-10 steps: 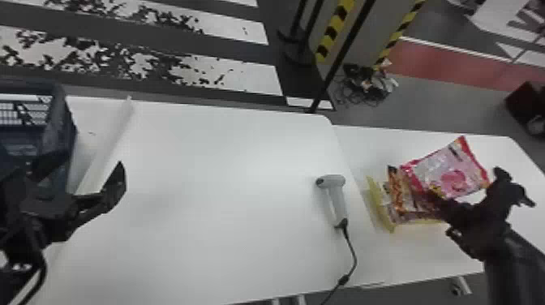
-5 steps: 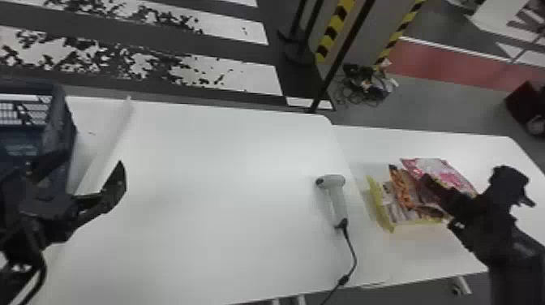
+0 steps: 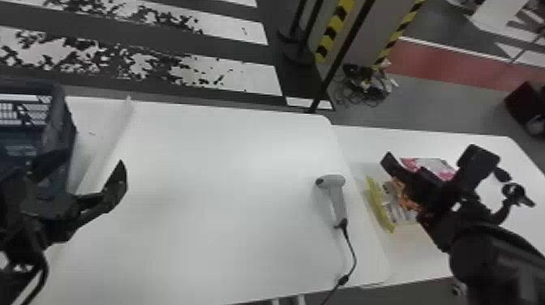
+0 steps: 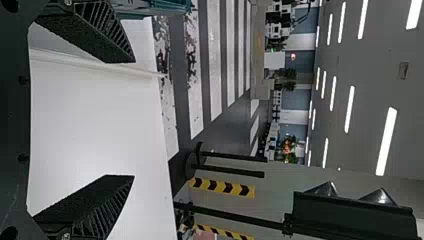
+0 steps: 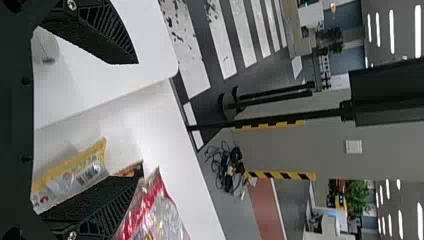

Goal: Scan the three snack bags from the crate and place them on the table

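Observation:
My right gripper (image 3: 411, 172) is over the snack bags on the right-hand table, open and holding nothing. Beneath and beside it lie a pink bag (image 3: 440, 165), an orange one (image 3: 405, 195) and a yellow-edged one (image 3: 381, 207), close together and overlapping. From the right wrist, the same gripper (image 5: 138, 120) has one finger in front of the orange bag (image 5: 131, 170), between the yellow-edged bag (image 5: 82, 172) and the pink bag (image 5: 156, 217). A grey scanner (image 3: 334, 198) lies left of the bags. Parked at the left, my left gripper (image 3: 91, 162) stands open; its fingers are apart around nothing (image 4: 134, 119).
A dark blue crate (image 3: 61, 117) stands at the far left, behind the left gripper. The scanner's cable (image 3: 352, 255) runs to the front edge of the white table (image 3: 227, 194). A second white table (image 3: 478, 140) adjoins on the right. Black posts stand beyond the tables.
The pink bag, earlier raised at the right gripper, now lies down with the other bags. The right gripper has let it go and shifted left over them. The left arm has kept still.

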{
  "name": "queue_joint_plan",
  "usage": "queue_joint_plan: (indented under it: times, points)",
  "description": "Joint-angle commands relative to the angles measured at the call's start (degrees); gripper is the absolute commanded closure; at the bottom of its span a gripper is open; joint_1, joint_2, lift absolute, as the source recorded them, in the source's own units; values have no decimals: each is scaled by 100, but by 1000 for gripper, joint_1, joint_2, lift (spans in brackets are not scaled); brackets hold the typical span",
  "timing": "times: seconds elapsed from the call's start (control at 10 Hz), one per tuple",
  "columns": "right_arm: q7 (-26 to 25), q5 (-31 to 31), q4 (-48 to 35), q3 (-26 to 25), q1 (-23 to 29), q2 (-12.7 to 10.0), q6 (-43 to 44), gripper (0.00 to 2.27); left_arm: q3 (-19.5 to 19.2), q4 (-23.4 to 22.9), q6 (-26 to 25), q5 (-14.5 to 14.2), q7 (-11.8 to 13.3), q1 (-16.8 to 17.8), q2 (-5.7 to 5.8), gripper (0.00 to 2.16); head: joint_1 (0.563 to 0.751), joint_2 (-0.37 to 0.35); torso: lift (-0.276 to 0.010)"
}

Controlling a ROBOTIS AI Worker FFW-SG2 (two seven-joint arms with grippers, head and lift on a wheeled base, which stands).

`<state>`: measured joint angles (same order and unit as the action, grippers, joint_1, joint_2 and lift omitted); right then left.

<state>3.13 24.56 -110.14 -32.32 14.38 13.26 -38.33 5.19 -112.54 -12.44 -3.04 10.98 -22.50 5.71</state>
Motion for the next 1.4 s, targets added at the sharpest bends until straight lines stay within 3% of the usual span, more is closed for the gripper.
queue_joint_plan:
  times: [0.0,0.2,0.6,0.8,1.0,1.3]
  points:
    - [21,-92,-447,613,267,-157,-13,53,8,-23,0,14,-9,0,-8,39,695,-350,-62]
    - [47,-312,-596,1298,372,-342,57,43,-27,-111,18,14,-79,-79,-17,39,695,-348,-62]
    - [-14,-874,-359,2661,776,-544,1798,53,-62,-128,141,14,-158,-193,-105,39,695,-201,-62]
    - [-331,-1182,-218,3223,952,-596,2518,53,-89,-119,211,5,-228,-264,-149,39,695,-139,-62]
    - [-577,-1340,-25,3592,1128,-623,3257,53,-141,-128,316,14,-272,-351,-219,39,695,-101,-62]
    - [-735,-1446,186,3715,1418,-640,4276,53,-238,-181,510,58,-272,-466,-263,39,695,-60,-62]
